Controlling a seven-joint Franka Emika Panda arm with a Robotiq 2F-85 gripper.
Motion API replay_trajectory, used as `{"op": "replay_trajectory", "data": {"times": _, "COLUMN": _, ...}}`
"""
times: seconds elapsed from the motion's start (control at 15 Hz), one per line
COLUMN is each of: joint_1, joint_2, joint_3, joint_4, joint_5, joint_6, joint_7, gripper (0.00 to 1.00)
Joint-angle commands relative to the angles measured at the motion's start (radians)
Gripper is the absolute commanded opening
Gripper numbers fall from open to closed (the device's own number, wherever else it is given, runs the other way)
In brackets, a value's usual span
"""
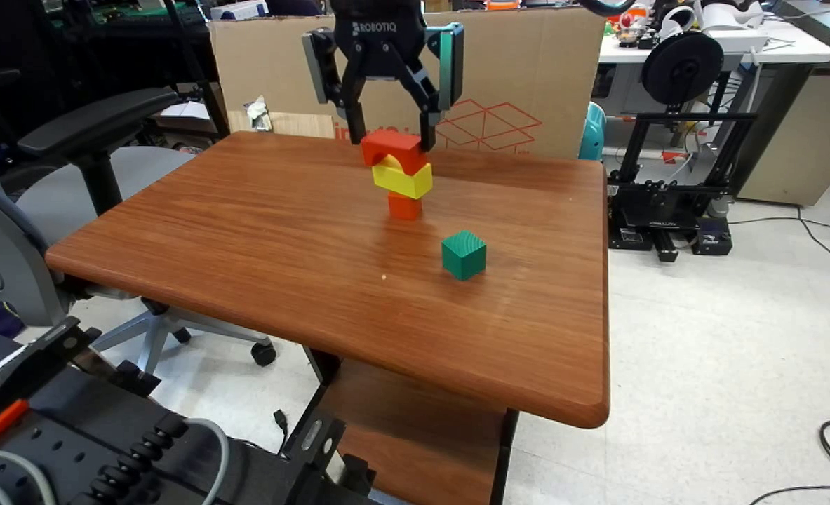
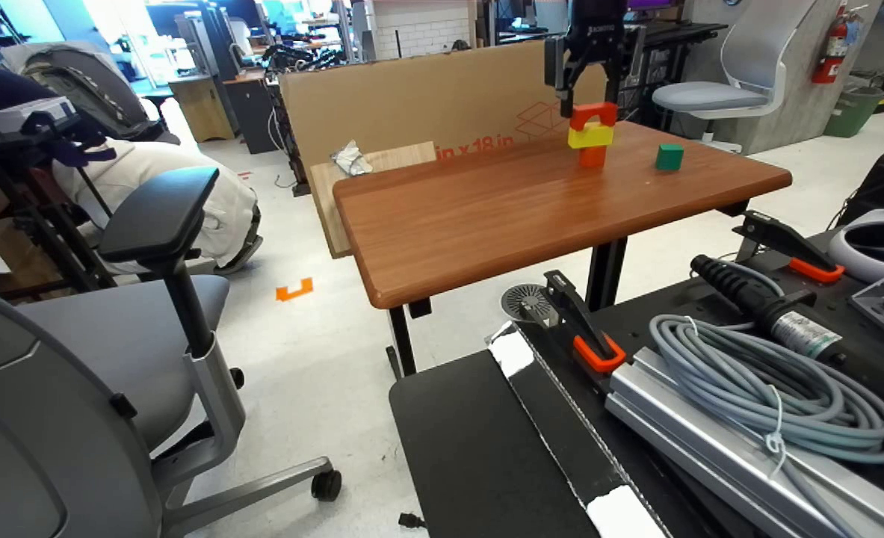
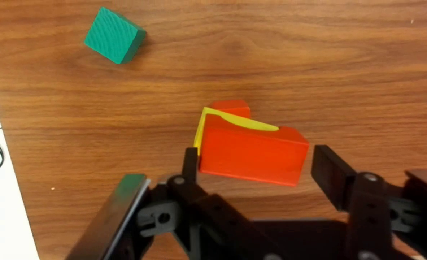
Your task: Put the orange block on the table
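Note:
The orange block (image 1: 395,149), orange-red with an arched cut-out, lies on top of a yellow block (image 1: 402,182), which rests on a smaller orange-red block (image 1: 405,207) standing on the table (image 1: 281,231). This stack also shows in an exterior view, with the orange block (image 2: 592,114) on top. My gripper (image 1: 391,140) is open, its fingertips on either side of the orange block's ends. In the wrist view the left finger is close against the orange block (image 3: 253,155); whether it touches cannot be told. A gap shows between the block and the right finger.
A green cube (image 1: 464,256) stands on the table near the stack, also in the wrist view (image 3: 114,36). A large cardboard sheet (image 1: 520,77) stands upright behind the table. A grey chair (image 2: 135,359) is beside it, and a black workbench (image 2: 479,433) is in front.

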Motion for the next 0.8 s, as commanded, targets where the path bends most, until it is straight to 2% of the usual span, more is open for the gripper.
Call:
{"op": "replay_trajectory", "data": {"times": 0.0, "joint_1": -0.010, "joint_2": 0.013, "joint_3": 0.008, "joint_4": 0.040, "joint_5": -0.001, "joint_6": -0.057, "joint_7": -0.004, "gripper": 0.49}}
{"op": "replay_trajectory", "data": {"times": 0.07, "joint_1": -0.010, "joint_2": 0.012, "joint_3": 0.007, "joint_4": 0.044, "joint_5": 0.000, "joint_6": -0.066, "joint_7": -0.001, "gripper": 0.44}}
{"op": "replay_trajectory", "data": {"times": 0.47, "joint_1": 0.010, "joint_2": -0.034, "joint_3": 0.017, "joint_4": 0.041, "joint_5": 0.029, "joint_6": -0.118, "joint_7": 0.097, "gripper": 0.44}}
{"op": "replay_trajectory", "data": {"times": 0.73, "joint_1": 0.056, "joint_2": -0.039, "joint_3": 0.052, "joint_4": 0.024, "joint_5": 0.017, "joint_6": -0.090, "joint_7": 0.136, "gripper": 0.44}}
